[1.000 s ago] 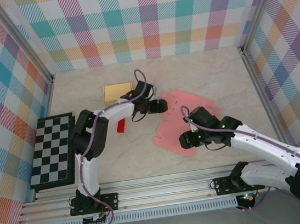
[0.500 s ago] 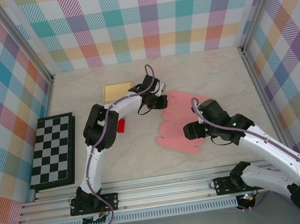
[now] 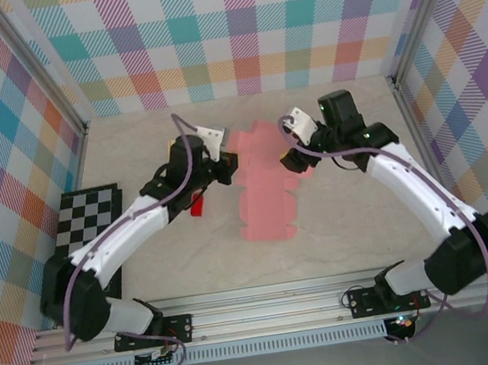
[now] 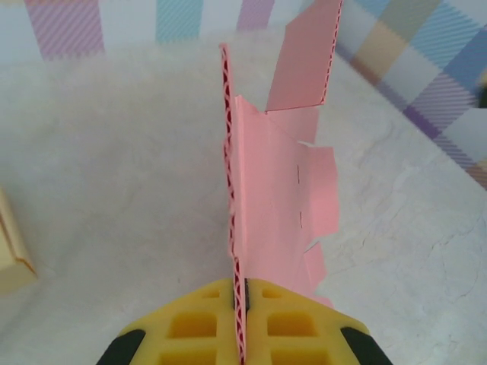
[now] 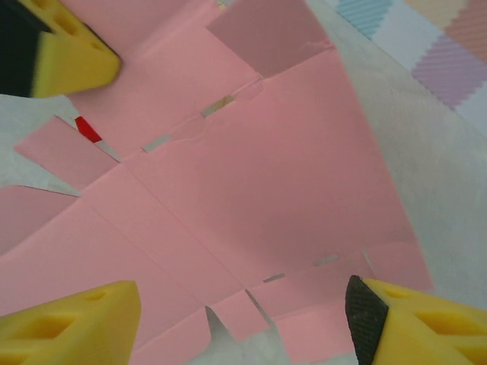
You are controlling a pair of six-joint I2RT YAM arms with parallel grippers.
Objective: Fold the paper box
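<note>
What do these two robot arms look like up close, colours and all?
Both the left arm and the right arm are built of white tubular links with chunky black joints, and a thin purple cable loops along each. Their fingers are yellow blocks with moulded square pockets and black edges.

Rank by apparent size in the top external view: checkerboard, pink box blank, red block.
1. checkerboard: only slightly ahead, and partly covered, so first and second place are a close call.
2. pink box blank: one edge raised, so it looks foreshortened.
3. red block: clearly smallest.
</note>
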